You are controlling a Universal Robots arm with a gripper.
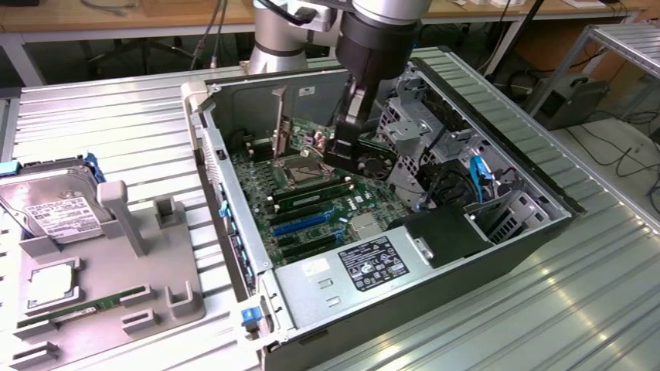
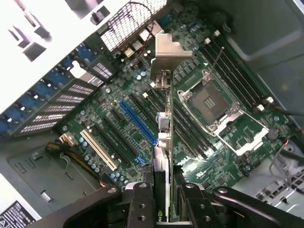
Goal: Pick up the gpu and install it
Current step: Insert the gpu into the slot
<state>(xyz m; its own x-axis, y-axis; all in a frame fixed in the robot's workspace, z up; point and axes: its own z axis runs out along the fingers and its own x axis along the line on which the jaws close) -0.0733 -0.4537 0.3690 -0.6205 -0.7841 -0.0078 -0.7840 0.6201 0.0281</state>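
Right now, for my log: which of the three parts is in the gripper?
The gpu, clamped over the motherboard; hard drive and memory stick lie on the grey tray.

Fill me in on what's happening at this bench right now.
The robot arm's gripper is clamped on the gpu and holds it edge-on inside the open computer case, over the motherboard beside the blue slot. Whether the card has seated cannot be told. A hard drive and memory stick lie on the grey tray at the exterior view's left.
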